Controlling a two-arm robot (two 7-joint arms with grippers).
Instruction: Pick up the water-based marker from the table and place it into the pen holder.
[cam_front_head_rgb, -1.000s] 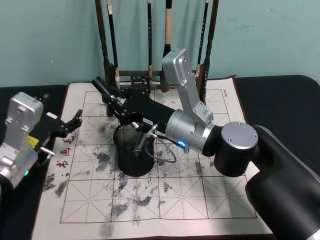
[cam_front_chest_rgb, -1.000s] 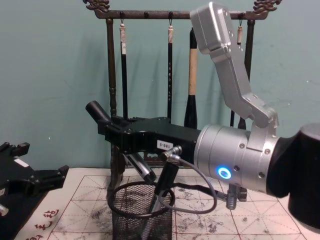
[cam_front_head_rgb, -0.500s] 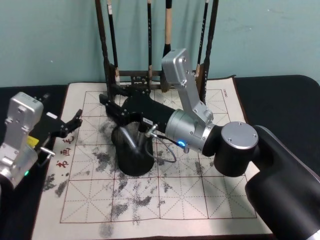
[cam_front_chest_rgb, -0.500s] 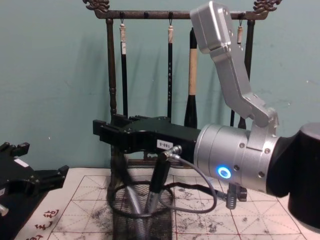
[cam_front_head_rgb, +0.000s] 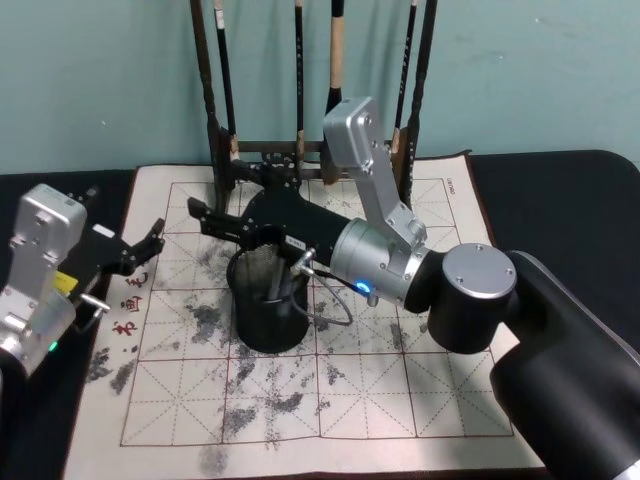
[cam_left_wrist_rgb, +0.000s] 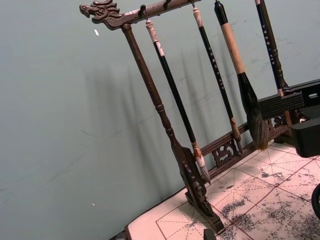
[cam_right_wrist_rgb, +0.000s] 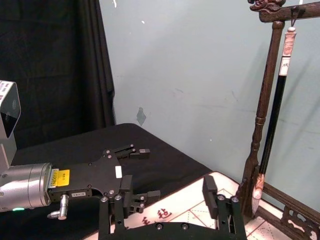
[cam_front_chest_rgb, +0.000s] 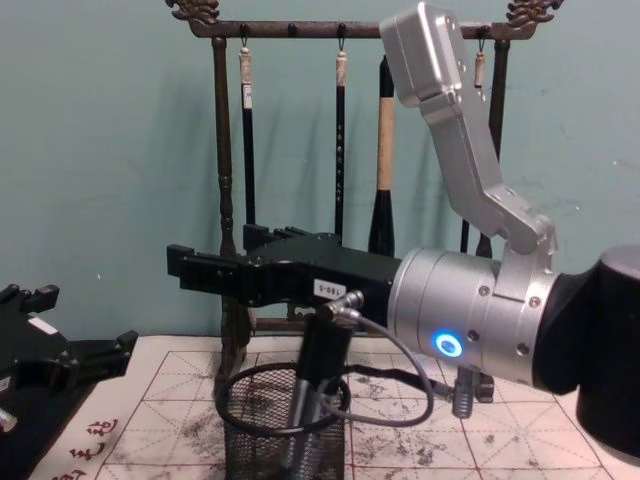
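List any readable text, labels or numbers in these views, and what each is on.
"画" (likely): one of the red brush characters on the white gridded calligraphy mat; the others are unreadable.
White label on the black right hand: digits, too blurred to read.
Yellow label on the black left hand: too small.
Small print at the mat's far edge: too small.

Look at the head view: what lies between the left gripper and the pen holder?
Bare practice mat: ink-smudged grid squares and red characters, nothing standing between the left gripper and the pen holder.
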